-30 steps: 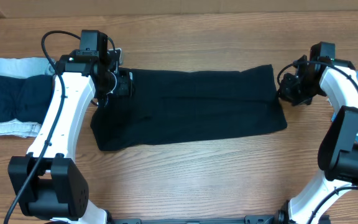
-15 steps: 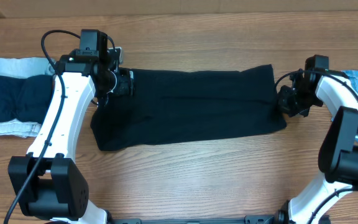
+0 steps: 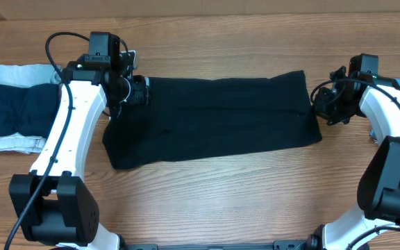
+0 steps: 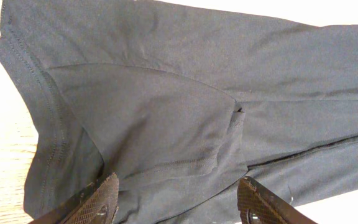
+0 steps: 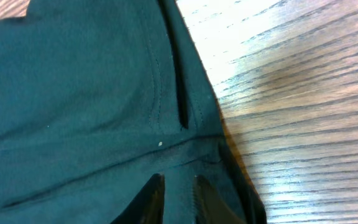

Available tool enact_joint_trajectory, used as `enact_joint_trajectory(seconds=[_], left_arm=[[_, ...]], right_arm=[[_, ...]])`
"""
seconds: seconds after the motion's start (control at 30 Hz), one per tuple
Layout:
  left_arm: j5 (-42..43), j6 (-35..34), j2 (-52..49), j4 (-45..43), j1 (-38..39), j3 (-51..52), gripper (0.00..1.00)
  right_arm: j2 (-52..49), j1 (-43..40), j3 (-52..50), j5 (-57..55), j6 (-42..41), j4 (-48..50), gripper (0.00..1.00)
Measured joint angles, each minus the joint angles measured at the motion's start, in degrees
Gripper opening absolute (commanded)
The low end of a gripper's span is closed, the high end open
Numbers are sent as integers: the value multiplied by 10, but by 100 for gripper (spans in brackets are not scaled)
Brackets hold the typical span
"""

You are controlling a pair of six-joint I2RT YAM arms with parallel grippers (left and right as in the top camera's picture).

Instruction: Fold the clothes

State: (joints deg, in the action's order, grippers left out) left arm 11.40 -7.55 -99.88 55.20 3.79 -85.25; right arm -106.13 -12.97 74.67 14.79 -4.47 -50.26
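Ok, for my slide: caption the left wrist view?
Open left gripper hovers over the hemmed end of the black garment.

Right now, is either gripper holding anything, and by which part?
Left gripper stands open over the black garment, holding nothing. Right gripper has fingers nearly together at the garment's right edge; whether they pinch cloth cannot be told.
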Motion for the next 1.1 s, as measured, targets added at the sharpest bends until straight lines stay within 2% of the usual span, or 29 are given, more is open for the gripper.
enact_joint_trajectory(seconds=[0.03,0.07,0.1,0.23,0.3,0.53,0.77,0.83,0.9,0.97,1.1], left_arm=[[0,0,0,0,0,0,65],[0,0,0,0,0,0,65],[0,0,0,0,0,0,65],[0,0,0,0,0,0,65],[0,0,0,0,0,0,66],[0,0,0,-2,0,0,66],[0,0,0,-4,0,0,66],[0,0,0,-3,0,0,66],[0,0,0,-4,0,0,66],[0,0,0,-4,0,0,66],[0,0,0,-2,0,0,66]], right_arm=[[0,0,0,0,0,0,20],[0,0,0,0,0,0,36],[0,0,0,-2,1,0,46],[0,0,-1,-39,0,21,50],[0,0,-9,-49,0,45,45],[-3,0,-25,-50,0,46,39],[-3,0,-30,-49,0,45,39],[-3,0,-45,-48,-7,64,30],[-3,0,-59,-47,-16,73,11],[-3,0,-64,-36,-24,81,4],[-3,0,-63,-11,-26,70,4]])
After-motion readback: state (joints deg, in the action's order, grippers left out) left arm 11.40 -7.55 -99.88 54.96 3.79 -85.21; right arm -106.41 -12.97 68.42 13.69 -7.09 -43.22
